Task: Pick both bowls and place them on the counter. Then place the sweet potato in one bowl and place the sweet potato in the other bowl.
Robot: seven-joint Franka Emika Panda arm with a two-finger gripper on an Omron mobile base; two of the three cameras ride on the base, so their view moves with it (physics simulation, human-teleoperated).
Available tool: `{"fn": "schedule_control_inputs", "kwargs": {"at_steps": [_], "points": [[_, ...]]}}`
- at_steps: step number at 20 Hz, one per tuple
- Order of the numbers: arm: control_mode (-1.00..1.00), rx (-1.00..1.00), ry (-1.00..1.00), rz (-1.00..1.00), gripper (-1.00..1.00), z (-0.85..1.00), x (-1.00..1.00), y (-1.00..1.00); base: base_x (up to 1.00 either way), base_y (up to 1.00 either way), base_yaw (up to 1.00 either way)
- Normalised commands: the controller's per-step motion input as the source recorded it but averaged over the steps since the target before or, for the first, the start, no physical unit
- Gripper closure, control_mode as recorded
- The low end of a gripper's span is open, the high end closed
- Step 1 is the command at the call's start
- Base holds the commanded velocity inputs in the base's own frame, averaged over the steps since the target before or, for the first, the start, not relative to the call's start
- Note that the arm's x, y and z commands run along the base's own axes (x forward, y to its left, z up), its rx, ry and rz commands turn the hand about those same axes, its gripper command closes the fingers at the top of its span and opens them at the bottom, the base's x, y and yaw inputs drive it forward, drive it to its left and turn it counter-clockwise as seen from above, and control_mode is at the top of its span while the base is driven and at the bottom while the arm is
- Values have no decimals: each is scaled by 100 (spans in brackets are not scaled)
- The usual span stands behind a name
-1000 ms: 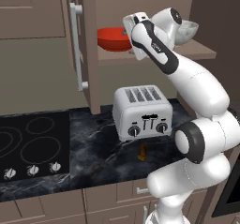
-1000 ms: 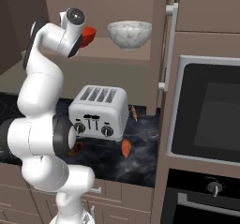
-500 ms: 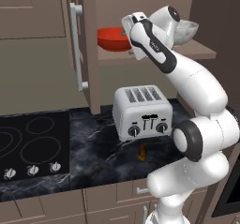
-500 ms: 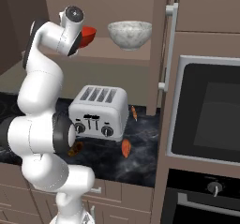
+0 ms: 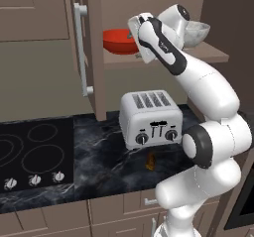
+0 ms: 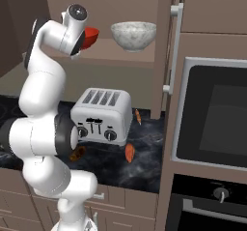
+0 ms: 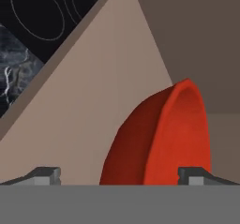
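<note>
The red bowl (image 5: 118, 40) stands on the open cabinet's shelf (image 5: 163, 58), to the left of the grey-white marbled bowl (image 6: 133, 35). My gripper (image 5: 134, 34) is up at the shelf against the red bowl's right side. In the hand view the gripper (image 7: 119, 177) is open, and the red bowl (image 7: 161, 138) sits between the fingertips (image 7: 45, 175), its rim close to the right one. One sweet potato (image 6: 129, 153) lies on the counter (image 6: 149, 165) in front of the toaster (image 6: 102, 115), and another sweet potato (image 6: 138, 116) lies to its right. A sweet potato (image 5: 150, 161) also lies before the toaster (image 5: 151, 118).
The cabinet door (image 5: 89, 47) hangs open left of the shelf. A black cooktop (image 5: 30, 151) lies at the counter's left. A built-in oven (image 6: 212, 119) fills the tall unit on the right. My own arm rises in front of the counter.
</note>
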Motion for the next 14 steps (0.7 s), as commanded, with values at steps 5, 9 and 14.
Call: {"fn": "schedule_control_inputs", "kwargs": {"at_steps": [5, 9, 14], "points": [[-100, -3, 0, 7, -100, -14, 28, 9, 0, 0, 0], [-100, -4, 0, 7, -100, -15, 24, 9, 0, 0, 0], [-100, -4, -2, 7, 100, -14, 24, 9, 0, 0, 0]]}}
